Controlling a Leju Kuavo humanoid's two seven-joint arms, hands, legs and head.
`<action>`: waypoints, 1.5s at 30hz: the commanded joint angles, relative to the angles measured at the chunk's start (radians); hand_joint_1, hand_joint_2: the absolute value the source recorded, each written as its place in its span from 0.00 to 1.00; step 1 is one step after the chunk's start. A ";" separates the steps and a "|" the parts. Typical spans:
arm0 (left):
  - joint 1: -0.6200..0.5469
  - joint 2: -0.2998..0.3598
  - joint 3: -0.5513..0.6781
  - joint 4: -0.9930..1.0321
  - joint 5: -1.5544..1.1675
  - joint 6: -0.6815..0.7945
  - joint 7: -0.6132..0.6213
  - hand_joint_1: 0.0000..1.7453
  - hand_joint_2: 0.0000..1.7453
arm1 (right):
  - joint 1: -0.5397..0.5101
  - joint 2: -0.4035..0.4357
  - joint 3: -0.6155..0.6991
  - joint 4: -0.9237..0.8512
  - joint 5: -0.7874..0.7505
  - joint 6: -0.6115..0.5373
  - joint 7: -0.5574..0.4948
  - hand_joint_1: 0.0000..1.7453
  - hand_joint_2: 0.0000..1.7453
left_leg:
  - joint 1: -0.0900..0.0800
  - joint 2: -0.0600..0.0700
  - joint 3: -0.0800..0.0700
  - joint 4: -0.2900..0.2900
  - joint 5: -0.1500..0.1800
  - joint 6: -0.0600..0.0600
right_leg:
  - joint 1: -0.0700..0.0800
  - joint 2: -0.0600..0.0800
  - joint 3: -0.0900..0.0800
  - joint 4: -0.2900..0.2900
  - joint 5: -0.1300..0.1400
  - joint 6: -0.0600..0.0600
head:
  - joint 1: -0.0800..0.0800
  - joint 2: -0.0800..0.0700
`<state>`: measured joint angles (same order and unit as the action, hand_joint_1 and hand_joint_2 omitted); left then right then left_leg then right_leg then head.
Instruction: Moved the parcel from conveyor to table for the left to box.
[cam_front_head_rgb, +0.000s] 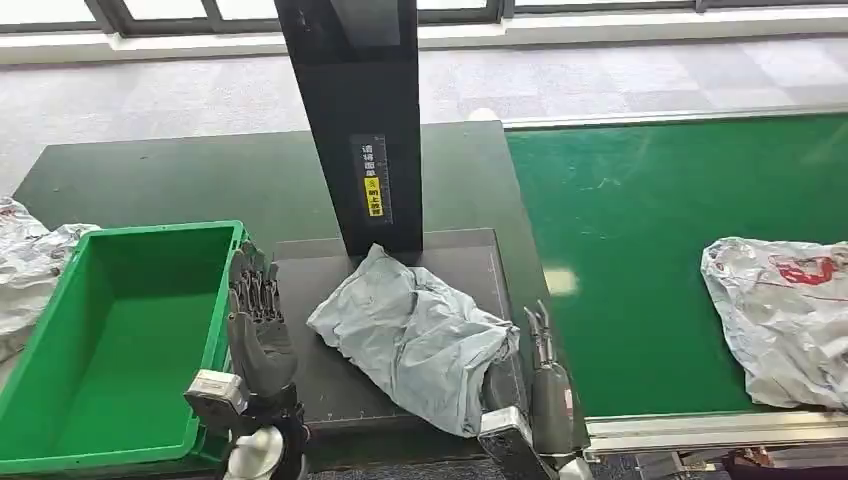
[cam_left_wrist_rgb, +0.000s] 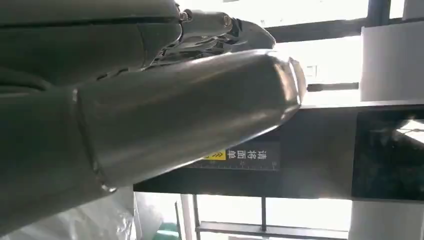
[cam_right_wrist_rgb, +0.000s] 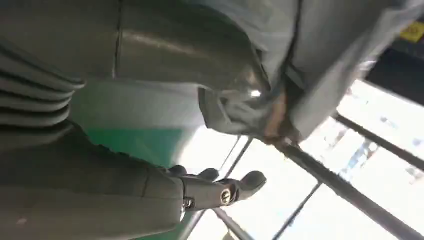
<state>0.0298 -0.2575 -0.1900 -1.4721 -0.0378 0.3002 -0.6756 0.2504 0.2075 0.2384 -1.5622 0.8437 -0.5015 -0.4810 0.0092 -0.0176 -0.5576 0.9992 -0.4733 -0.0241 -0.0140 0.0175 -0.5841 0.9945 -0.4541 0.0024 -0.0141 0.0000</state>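
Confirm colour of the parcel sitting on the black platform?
Pale blue-grey, plain and crumpled parcel; clearest in the head view.

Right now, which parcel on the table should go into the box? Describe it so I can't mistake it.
Find the tall black post standing on the dark table. At its foot, on the black square mat, lies a crumpled blue-grey plastic mailer bag, between the two robot hands and right of the green plastic crate. The other bags are white-grey with print; this one is plain.
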 joint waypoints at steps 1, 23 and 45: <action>0.034 -0.012 -0.013 -0.037 -0.003 0.025 0.000 0.00 0.00 | 0.019 0.142 -0.153 -0.063 0.262 -0.197 -0.051 0.00 0.00 | 0.000 0.000 0.000 0.000 0.000 0.001 | 0.000 -0.002 0.001 0.000 0.000 0.000 | 0.000 0.000; 0.048 0.038 -0.089 -0.041 -0.172 0.007 0.044 0.00 0.00 | 0.058 -0.003 0.059 -0.248 -0.142 -0.197 -0.217 0.00 1.00 | 0.000 0.001 0.000 0.000 0.000 0.001 | 0.001 0.000 0.001 -0.001 0.000 0.000 | 0.000 0.000; -0.246 0.054 -0.347 0.716 -1.315 -0.053 0.566 0.00 1.00 | -0.003 -0.249 0.196 -0.352 -0.489 -0.162 -0.217 0.00 1.00 | -0.001 -0.002 0.004 -0.003 0.001 0.002 | -0.001 -0.004 0.005 -0.003 0.001 0.000 | 0.000 0.000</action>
<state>-0.0995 -0.2373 -0.4047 -1.1530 -1.0636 0.4587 -0.3306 0.2673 0.0882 0.3876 -1.8761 0.4426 -0.6898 -0.7000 0.0082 -0.0191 -0.5567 0.9992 -0.4733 -0.0231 -0.0150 0.0168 -0.5828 0.9943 -0.4537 0.0032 -0.0141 0.0000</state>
